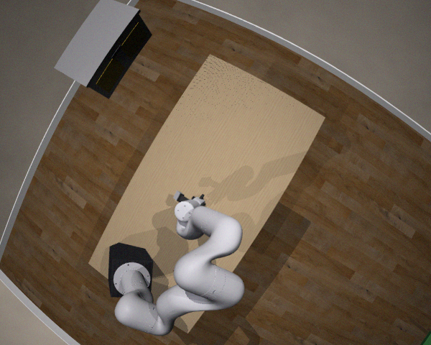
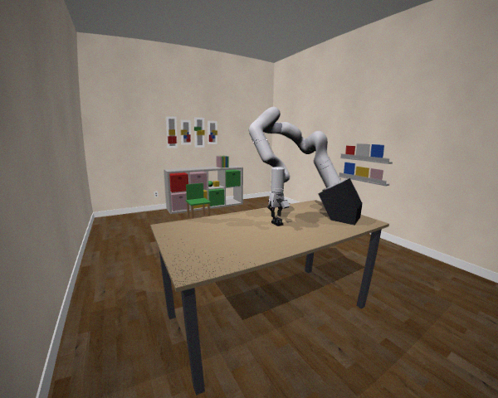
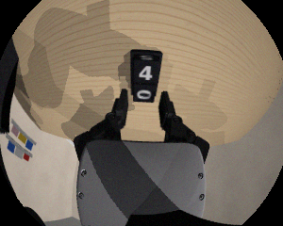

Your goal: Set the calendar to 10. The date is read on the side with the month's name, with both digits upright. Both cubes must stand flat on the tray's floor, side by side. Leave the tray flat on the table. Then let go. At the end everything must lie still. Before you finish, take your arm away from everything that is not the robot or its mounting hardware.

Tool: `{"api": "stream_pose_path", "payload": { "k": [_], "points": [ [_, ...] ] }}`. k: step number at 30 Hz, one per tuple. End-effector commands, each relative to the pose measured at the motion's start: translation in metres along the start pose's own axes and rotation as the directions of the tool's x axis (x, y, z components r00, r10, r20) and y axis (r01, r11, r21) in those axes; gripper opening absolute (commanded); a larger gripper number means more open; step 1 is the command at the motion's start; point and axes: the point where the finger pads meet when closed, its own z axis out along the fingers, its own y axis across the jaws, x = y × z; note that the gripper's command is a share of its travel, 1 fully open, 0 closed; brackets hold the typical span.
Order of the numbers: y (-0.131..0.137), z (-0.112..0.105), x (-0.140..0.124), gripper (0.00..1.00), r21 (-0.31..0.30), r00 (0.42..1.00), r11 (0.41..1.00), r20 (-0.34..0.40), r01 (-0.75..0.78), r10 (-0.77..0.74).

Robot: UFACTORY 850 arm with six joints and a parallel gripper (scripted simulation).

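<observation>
readable marks: two white digits, nothing more that i can make out

in my wrist view i read a 4 on the top face of a dark calendar cube (image 3: 145,75) and, just under it, a rounded 0 on the face turned towards the camera. the cube stands on the table (image 3: 198,44). in the top and exterior views i can read no text.

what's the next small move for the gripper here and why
Probably ease the gripper down further over the dark digit block showing 4 and 0. The fingers stand open either side of it, not touching, and only their tips reach its near edge, so closing now might pinch too little.
</observation>
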Motion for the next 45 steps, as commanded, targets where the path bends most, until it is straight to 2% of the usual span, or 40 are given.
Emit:
{"api": "stream_pose_path", "payload": {
  "k": [1, 15, 30, 45],
  "points": [
    [0.001, 0.000, 0.000, 0.49, -0.001, 1.000, 1.000, 0.000, 0.000, 0.000],
    [0.001, 0.002, 0.000, 0.49, -0.001, 1.000, 1.000, 0.000, 0.000, 0.000],
    [0.001, 0.024, 0.000, 0.49, -0.001, 1.000, 1.000, 0.000, 0.000, 0.000],
    [0.001, 0.028, 0.000, 0.49, -0.001, 1.000, 1.000, 0.000, 0.000, 0.000]
  ]
}}
